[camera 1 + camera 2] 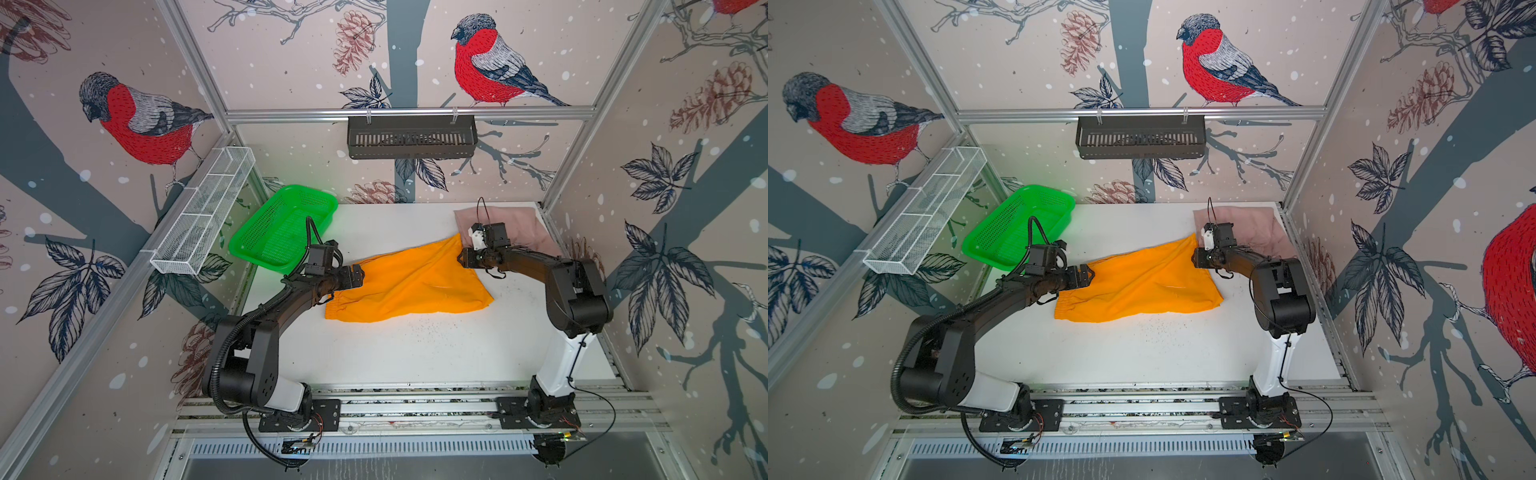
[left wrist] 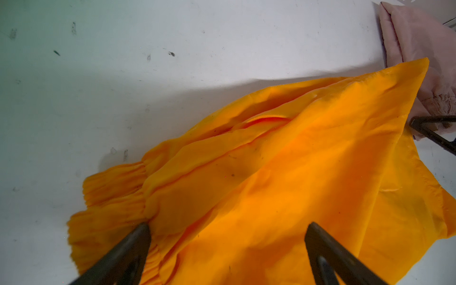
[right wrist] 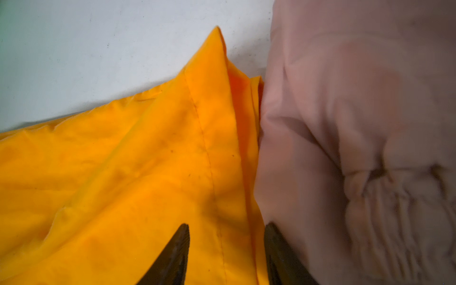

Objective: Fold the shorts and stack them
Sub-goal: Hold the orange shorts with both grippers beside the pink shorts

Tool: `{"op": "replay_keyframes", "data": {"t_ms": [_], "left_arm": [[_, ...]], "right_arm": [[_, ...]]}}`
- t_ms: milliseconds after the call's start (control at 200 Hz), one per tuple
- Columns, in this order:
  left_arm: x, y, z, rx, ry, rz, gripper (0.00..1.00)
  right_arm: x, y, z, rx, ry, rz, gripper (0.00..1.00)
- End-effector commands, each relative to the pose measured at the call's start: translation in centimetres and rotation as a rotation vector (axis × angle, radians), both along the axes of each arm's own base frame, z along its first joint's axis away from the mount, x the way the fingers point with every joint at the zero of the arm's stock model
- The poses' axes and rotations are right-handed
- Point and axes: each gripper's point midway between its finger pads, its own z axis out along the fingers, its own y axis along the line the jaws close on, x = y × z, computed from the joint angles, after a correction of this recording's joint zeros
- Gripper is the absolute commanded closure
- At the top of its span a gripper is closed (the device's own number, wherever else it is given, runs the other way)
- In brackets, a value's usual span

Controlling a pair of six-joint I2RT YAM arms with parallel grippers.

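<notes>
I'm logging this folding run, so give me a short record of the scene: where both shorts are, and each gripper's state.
orange shorts: spread unfolded in the middle, one corner by the pink shorts
pink shorts: far right corner of table
left gripper: open, over orange waistband
right gripper: closing, astride orange hem
stack: not yet made

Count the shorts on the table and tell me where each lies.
2. The orange shorts lie spread mid-table; the pink shorts sit in the far right corner, partly hidden. No more show.
</notes>
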Motion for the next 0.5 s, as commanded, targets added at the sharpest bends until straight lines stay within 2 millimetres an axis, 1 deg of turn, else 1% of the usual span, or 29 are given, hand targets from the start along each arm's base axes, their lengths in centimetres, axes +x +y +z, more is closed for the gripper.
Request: {"op": "replay_keyframes", "data": {"t_ms": [0, 105, 155, 360, 470, 495], "left_arm": [[0.35, 0.09, 0.34, -0.003, -0.015, 0.008, 0.02], [0.3, 0.16, 0.32, 0.002, -0.015, 0.009, 0.02], [0.26, 0.21, 0.18, 0.006, -0.011, 0.009, 0.02], [0.04, 0.48, -0.29, 0.019, 0.002, 0.016, 0.02], [0.03, 0.65, -0.42, 0.028, 0.003, 0.022, 0.02], [0.05, 0.72, -0.42, 0.031, 0.003, 0.026, 0.02]], "right_arm": [[0.54, 0.66, 0.07, -0.011, -0.017, 0.023, 0.51], [1.01, 1.06, -0.06, -0.024, -0.018, 0.031, 0.55], [1.24, 1.15, -0.1, -0.032, -0.019, 0.028, 0.6], [1.44, 0.83, -0.18, -0.036, -0.016, 0.013, 0.75], [1.39, 0.57, 0.03, -0.038, -0.014, 0.006, 0.96], [1.32, 0.48, 0.1, -0.037, -0.012, 0.005, 0.97]]}}
